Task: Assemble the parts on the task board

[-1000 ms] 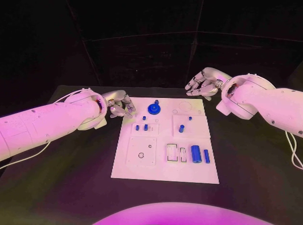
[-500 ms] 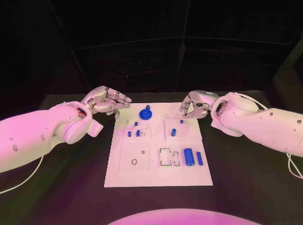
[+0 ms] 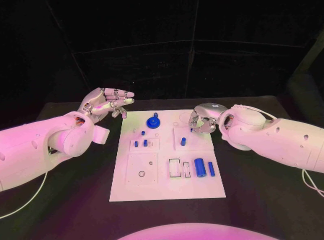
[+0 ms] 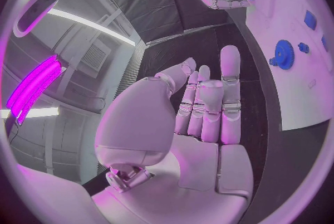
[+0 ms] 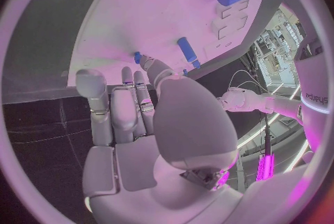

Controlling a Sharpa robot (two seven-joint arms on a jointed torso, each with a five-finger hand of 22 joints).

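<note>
Lab (black curtains (image 3: pixel 169 60), ceiling striplights (image 4: pixel 91 23)).

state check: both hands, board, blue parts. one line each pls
left hand: raised off the table left of the board, holds nothing
right hand: over the board's far right corner, fingers curled
task board: flat on table
blue gear: on the board
blue cylinder: lying on the board

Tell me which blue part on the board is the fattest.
The thick blue cylinder lying on the task board, nearer the robot, beside a slimmer blue rod. The other blue parts are thinner pegs or a flat gear.
</note>
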